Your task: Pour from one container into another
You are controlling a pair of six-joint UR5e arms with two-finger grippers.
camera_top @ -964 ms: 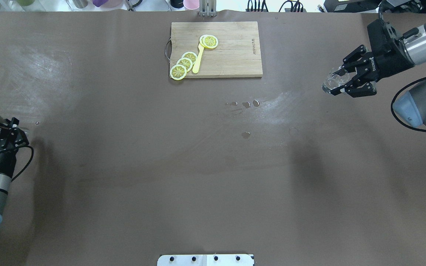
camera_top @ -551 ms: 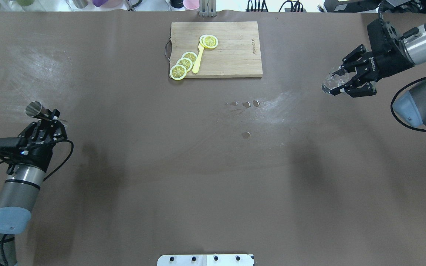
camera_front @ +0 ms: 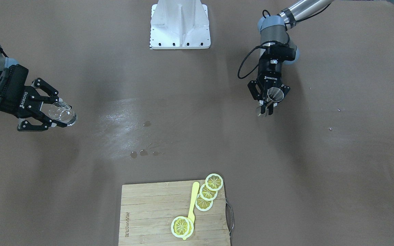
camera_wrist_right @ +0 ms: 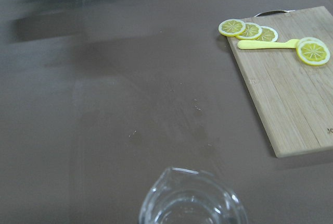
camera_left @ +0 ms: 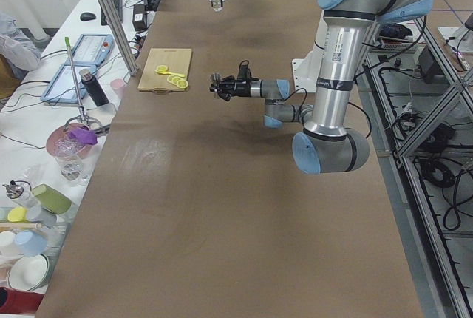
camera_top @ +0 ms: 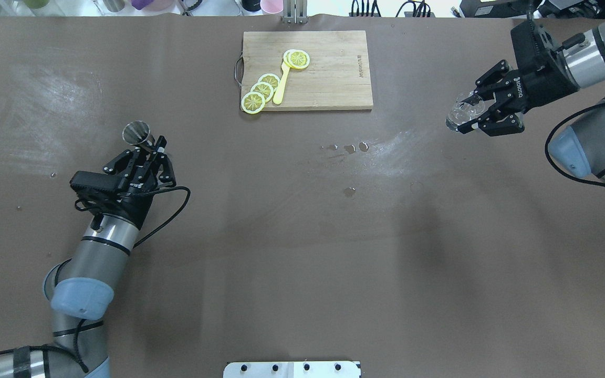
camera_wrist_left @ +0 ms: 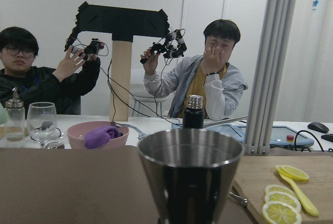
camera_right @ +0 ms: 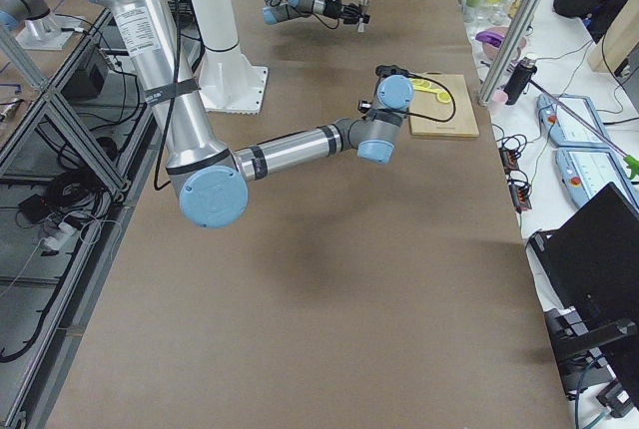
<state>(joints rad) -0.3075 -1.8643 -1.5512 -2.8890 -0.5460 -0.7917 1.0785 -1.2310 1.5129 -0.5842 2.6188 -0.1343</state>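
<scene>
Two robot arms reach over a brown counter (camera_top: 302, 252), each carrying one container. The left end effector (camera_top: 151, 148) is clamped on one steel cone-shaped cup (camera_top: 137, 132), held upright on the robot's left side. The right end effector (camera_top: 469, 109) grips one small clear glass jug (camera_front: 63, 115), far over on the opposite side, well apart from the cup.

One wooden cutting board (camera_top: 329, 79) lies at the far edge. It bears one yellow utensil (camera_top: 281, 86) and at least four lemon slices (camera_top: 262, 90): three overlapping in a row, and one at the utensil's tip with what may be a fifth beneath it. Four small wet spots (camera_top: 350, 148) mark the middle of the counter.

Each wrist view cuts off its container at the bottom edge. Whether either one holds liquid cannot be made out.
</scene>
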